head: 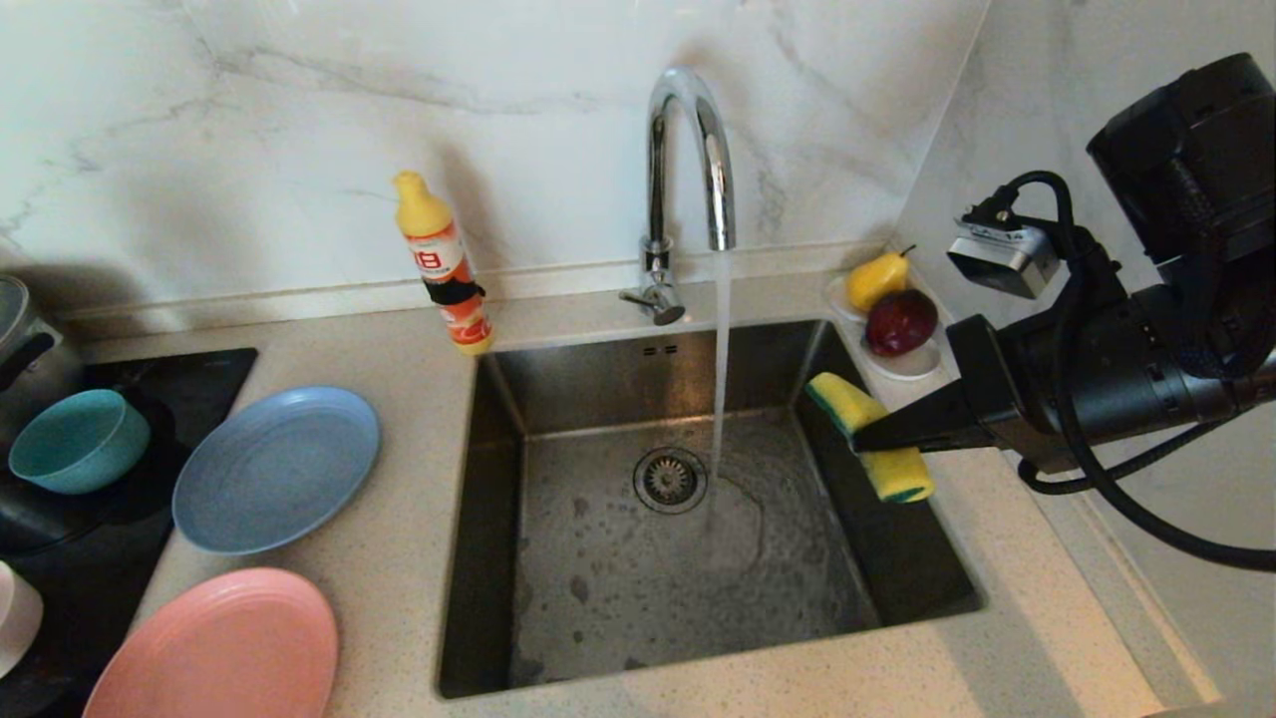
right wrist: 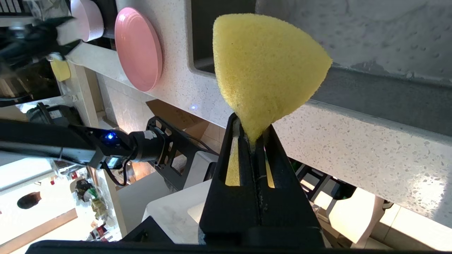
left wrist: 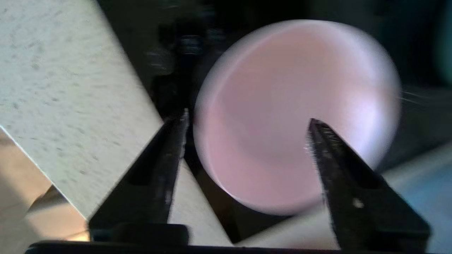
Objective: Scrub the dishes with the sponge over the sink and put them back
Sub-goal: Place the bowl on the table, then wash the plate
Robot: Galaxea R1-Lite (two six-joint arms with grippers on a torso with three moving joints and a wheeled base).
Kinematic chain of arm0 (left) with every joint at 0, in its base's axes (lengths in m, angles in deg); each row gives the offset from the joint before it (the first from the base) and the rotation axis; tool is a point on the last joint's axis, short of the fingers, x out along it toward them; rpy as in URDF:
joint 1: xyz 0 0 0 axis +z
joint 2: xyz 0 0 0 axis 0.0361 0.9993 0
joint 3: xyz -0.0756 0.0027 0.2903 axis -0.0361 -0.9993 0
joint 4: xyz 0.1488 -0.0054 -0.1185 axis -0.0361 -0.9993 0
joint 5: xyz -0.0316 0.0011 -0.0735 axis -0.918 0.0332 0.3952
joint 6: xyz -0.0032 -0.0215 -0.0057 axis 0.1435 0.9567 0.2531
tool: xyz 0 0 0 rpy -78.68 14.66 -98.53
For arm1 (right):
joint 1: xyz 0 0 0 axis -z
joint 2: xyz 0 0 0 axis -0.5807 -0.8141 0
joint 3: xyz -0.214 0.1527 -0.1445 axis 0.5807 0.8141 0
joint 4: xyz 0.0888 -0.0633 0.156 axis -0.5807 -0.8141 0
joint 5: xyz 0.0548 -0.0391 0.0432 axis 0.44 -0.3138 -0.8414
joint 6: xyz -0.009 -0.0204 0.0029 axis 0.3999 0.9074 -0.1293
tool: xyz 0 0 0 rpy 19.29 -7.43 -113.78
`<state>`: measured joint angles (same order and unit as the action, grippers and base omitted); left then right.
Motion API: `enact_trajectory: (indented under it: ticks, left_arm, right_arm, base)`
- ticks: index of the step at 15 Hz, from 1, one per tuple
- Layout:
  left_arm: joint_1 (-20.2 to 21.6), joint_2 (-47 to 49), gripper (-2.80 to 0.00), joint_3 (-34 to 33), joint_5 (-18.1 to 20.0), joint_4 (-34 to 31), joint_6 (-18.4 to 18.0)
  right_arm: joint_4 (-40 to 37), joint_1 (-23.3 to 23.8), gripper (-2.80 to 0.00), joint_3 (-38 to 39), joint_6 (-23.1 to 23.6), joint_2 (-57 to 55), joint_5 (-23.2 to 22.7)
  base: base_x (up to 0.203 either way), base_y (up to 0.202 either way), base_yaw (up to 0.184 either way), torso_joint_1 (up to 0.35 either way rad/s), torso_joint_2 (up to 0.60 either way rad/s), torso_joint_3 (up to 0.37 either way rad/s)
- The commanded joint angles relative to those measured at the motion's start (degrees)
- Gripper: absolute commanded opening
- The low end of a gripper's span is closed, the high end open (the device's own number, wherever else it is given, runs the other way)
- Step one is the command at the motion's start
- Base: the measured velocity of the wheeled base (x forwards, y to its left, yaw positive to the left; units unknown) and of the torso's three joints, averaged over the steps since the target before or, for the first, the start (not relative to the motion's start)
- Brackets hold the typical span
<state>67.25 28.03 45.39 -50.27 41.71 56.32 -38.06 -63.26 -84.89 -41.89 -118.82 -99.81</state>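
My right gripper (head: 865, 435) is shut on the bent yellow sponge (head: 843, 399) above the right rim of the sink (head: 598, 578). In the right wrist view the sponge (right wrist: 265, 67) fans out from the closed fingertips of that gripper (right wrist: 252, 128). My left gripper (left wrist: 249, 118) is out of the head view; its fingers stand open over the small pale pink dish (left wrist: 282, 88), which lies on the dark cooktop. That dish (head: 12, 618) shows at the far left edge. The salmon plate (head: 214, 648), grey-blue plate (head: 276, 469) and teal bowl (head: 78, 441) rest on the left.
Water runs from the chrome tap (head: 688, 150) into the basin near the drain (head: 669, 480). A soap bottle (head: 444, 261) stands behind the sink's left corner. A white dish of fruit (head: 897, 309) sits at the back right. A steel pot (head: 20, 339) is at the far left.
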Motion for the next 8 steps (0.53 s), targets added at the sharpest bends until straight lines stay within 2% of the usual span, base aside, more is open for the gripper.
enact_trajectory:
  ticks: [1, 6, 8]
  left_arm:
    - [0.0, -7.1, -2.80, 1.2, 1.4, -1.4, 0.0]
    - [-0.8, -18.1, -2.80, 5.9, 4.4, -6.9, -1.3]
    - [-6.0, -22.3, -2.80, 6.7, 4.4, -11.8, -7.3]
  right_arm:
    - [-0.3, -0.1, -2.80, 0.0, -0.1, 0.2, -0.2]
    - [-0.6, -0.1, -2.80, 0.3, -0.1, 1.6, -0.2]
    - [-0.6, 0.0, -2.80, 0.4, -0.2, 1.4, -0.2]
  base:
    - [0.000, 0.000, 0.000, 0.000, 0.00, 0.000]
    - [0.000, 0.000, 0.000, 0.000, 0.00, 0.000]
    - [0.000, 0.000, 0.000, 0.000, 0.00, 0.000]
